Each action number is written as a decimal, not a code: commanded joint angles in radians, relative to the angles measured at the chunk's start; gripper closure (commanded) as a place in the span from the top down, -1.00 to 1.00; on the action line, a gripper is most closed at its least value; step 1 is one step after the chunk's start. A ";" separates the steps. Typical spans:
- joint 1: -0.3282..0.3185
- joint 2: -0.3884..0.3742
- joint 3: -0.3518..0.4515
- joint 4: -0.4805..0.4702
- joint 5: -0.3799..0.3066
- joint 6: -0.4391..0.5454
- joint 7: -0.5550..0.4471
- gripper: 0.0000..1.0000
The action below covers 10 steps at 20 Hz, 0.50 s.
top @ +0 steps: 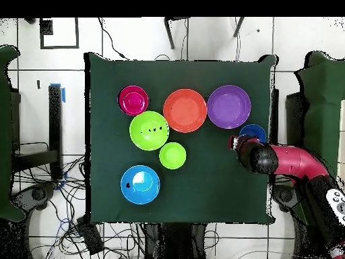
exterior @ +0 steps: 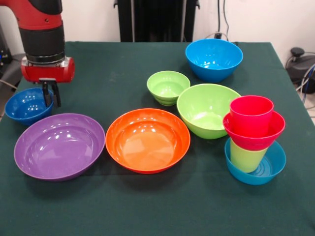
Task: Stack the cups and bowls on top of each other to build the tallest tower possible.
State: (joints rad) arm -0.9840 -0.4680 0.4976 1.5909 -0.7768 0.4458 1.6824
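The tower stands at the front right: a teal-blue bowl [exterior: 268, 169] holds a lime-green cup [exterior: 246, 156], then a red bowl [exterior: 253, 135] with a red cup [exterior: 251, 114] on top. From overhead the tower [top: 133, 100] shows as red rings. A small dark-blue bowl [exterior: 25, 104] [top: 254, 132] rests on the table at the left edge. My gripper [exterior: 51, 94] [top: 236, 144] is down at that bowl's right rim. One finger is inside the bowl and one outside, close together on the rim.
A purple bowl [exterior: 59, 146] lies just in front of the dark-blue bowl, with an orange bowl [exterior: 147, 140] beside it. Mid-table stand a large lime bowl [exterior: 206, 109] and a small ribbed lime bowl [exterior: 168, 87]. A large blue bowl [exterior: 214, 59] sits at the back, right of centre.
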 commanded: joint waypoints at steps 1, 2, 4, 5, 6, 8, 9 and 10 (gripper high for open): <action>0.115 -0.028 -0.072 0.018 -0.114 -0.054 0.004 -1.00; 0.124 -0.039 -0.077 0.022 -0.111 -0.051 0.003 -1.00; 0.140 -0.050 -0.085 0.018 -0.099 -0.038 0.002 -1.00; 0.143 -0.056 -0.088 0.021 -0.087 -0.032 0.005 -1.00; 0.144 -0.076 -0.089 0.036 -0.067 -0.015 0.006 -1.00; 0.153 -0.126 -0.095 0.066 -0.021 0.028 0.016 -1.00; 0.163 -0.162 -0.106 0.087 0.009 0.061 0.036 -1.00; 0.176 -0.188 -0.113 0.099 0.037 0.092 0.054 -1.00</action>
State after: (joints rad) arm -0.8774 -0.5510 0.4329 1.6033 -0.7654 0.4395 1.6824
